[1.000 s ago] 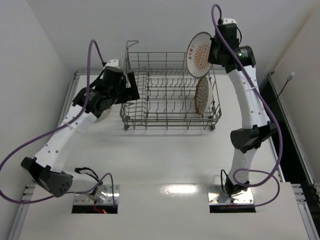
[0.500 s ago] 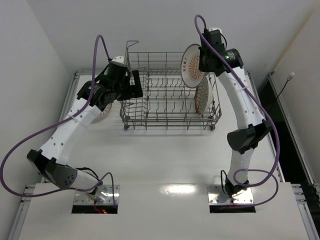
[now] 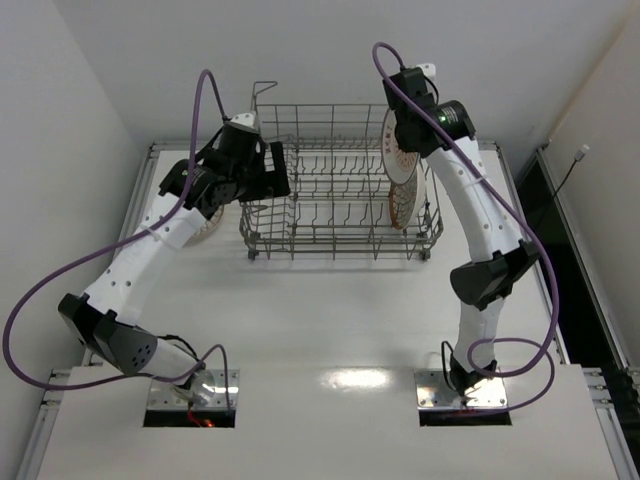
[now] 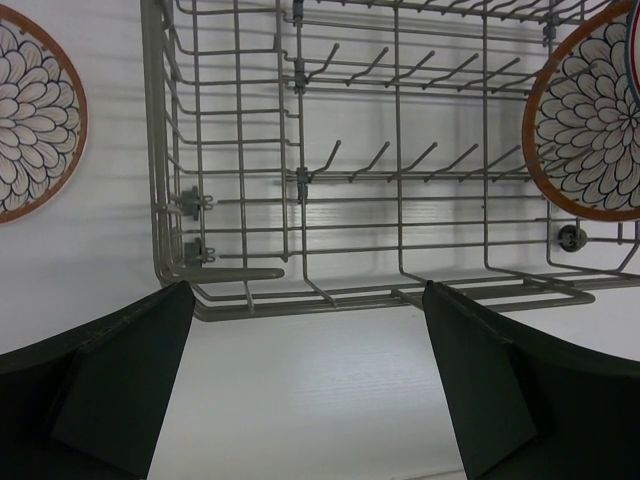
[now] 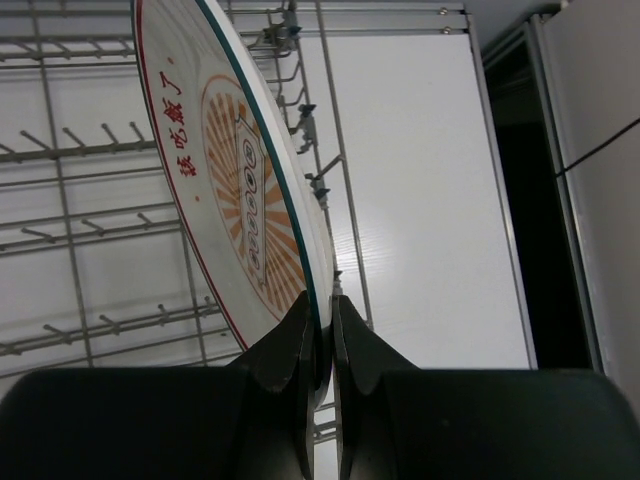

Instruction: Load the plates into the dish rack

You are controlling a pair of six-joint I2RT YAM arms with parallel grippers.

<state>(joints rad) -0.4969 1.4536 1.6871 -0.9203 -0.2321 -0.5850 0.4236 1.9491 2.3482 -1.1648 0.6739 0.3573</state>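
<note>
One in, two to go! A petal plate [image 4: 590,130] stood upright at the 3 o'clock end of the dish rack [image 3: 340,190]. The right pincer [image 5: 320,330] was clenched on the rim of the sunburst plate [image 5: 230,190], held edge-on over that same end, not yet seated. The last petal plate [image 4: 30,120] lay flat on the table [image 3: 330,320] at the rack's 9 o'clock; the left pincer [image 4: 307,290] was spread wide and empty.
</note>
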